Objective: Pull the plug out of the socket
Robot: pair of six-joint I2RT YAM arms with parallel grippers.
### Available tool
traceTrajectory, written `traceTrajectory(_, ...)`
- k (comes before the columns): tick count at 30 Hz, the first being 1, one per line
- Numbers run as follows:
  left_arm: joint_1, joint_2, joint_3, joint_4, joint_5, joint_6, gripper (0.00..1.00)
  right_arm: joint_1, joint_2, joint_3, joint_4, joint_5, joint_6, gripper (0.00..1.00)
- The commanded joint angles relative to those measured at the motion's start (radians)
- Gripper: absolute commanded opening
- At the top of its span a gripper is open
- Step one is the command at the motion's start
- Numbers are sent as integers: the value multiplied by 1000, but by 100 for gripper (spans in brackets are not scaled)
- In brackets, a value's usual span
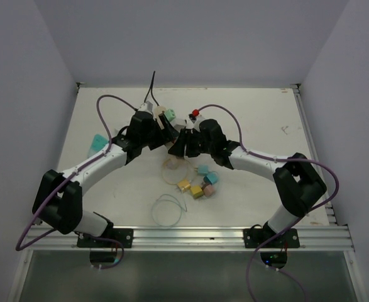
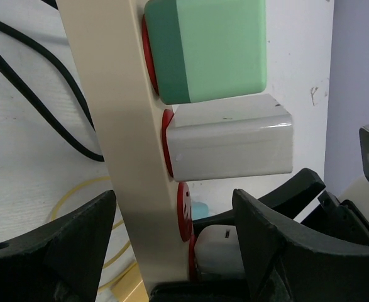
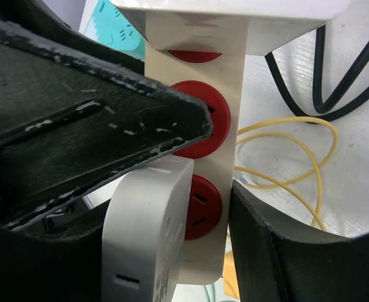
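Cream power strip (image 2: 121, 126) held above surface (image 1: 266, 119), top-centre in overhead view. Small white plug (image 3: 146, 233) at strip's lowest red socket; seating unclear. Green adapter (image 2: 209, 44) and white adapter (image 2: 234, 135) plugged in at its 12 o'clock. Left pincer (image 2: 175, 198) straddles strip, right pincer (image 3: 219, 160) straddles plug and strip; grip of right cannot be told, left still closing.

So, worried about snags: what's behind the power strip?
Past the power strip, yellow cable loops and a black cord lie on the table; how far they run behind it is hidden.
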Motion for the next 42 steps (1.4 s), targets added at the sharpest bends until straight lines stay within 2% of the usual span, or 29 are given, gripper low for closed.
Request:
traceTrajectory(1, -13, 7, -19, 62, -33, -34, 77, 11, -79, 85, 169, -36, -7, 0)
traceTrajectory(7, -13, 10, -59, 96, -44, -43, 67, 16, -67, 91, 186, -59, 10, 0)
traceTrajectory(10, -13, 2, -72, 107, -53, -43, 57, 19, -67, 88, 189, -61, 14, 0)
traceTrajectory(16, -13, -16, -96, 156, -57, -37, 32, 25, -62, 82, 193, -71, 20, 0)
traceTrajectory(17, -13, -24, -103, 161, -60, -34, 24, 25, -59, 84, 192, -75, 22, 0)
traceTrajectory(19, -13, -34, -111, 171, -60, -20, 15, 25, -59, 82, 187, -90, 29, 6)
traceTrajectory(21, -13, -56, -119, 177, -100, 11, 2, 25, -60, 79, 178, -99, 29, 22)
traceTrajectory(22, -13, -65, -122, 181, -106, 24, 0, 25, -59, 75, 170, -102, 33, 28)
traceTrajectory(23, -13, -82, -126, 190, -114, 58, 0, 25, -60, 68, 166, -105, 37, 40)
traceTrajectory(27, -13, -132, -149, 202, -158, 141, 0, 23, -73, 62, 124, -111, 57, 63)
traceTrajectory(30, -11, -177, -169, 214, -177, 209, 0, 23, -96, 67, 66, -119, 56, 77)
traceTrajectory(34, -11, -221, -186, 204, -200, 281, 0, 22, -134, 73, -18, -127, 57, 84)
traceTrajectory(42, -13, -292, -226, 240, -229, 321, 0, 23, -120, 90, -89, -133, 148, 79)
